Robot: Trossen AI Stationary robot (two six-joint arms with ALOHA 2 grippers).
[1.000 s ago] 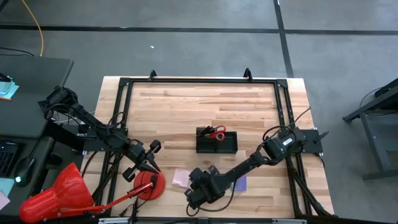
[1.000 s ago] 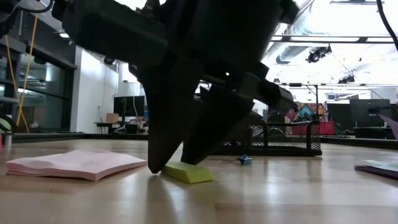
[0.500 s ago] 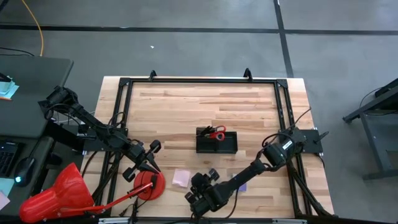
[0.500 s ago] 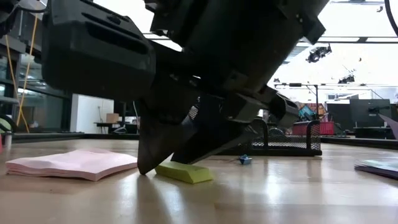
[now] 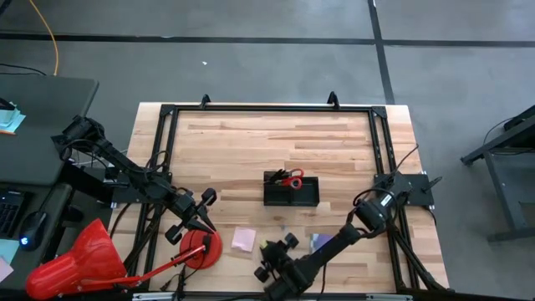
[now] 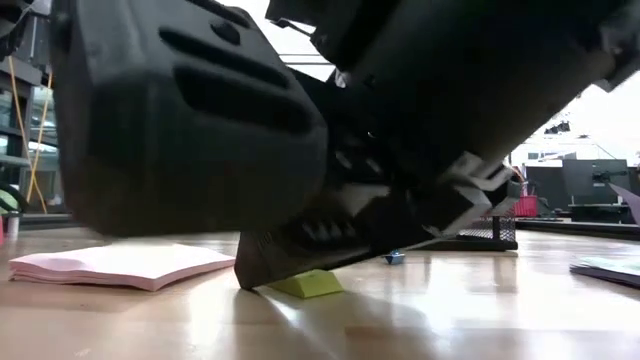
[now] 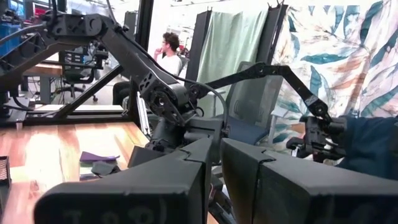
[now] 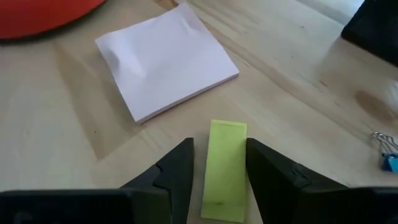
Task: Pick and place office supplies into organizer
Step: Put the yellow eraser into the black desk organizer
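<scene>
at the table's left edge the left gripper [image 5: 203, 211] waits beside a red disc [image 5: 201, 248], its two fingers pressed together with nothing between them. right of the disc the pink sticky pad [image 5: 244, 238] lies flat on the wood. next comes the right gripper [image 8: 219, 163], low at the front edge of the table, its fingers spread apart and straddling the small yellow-green eraser, one finger along each long side; in the low view the tips sit at table level against the eraser [image 6: 308, 283]. this eraser is likely light and firm, a solid block that could slide on the smooth wood, so a hold across its narrow width near the middle, tips right down at the surface, looks best. a small blue binder clip [image 8: 388, 157] lies near. further back, near the table's middle, sits the black organizer [image 5: 292, 191] with red-handled scissors [image 5: 289, 179] already inside, and a purple pad [image 5: 320, 242] rests beside the right arm.
</scene>
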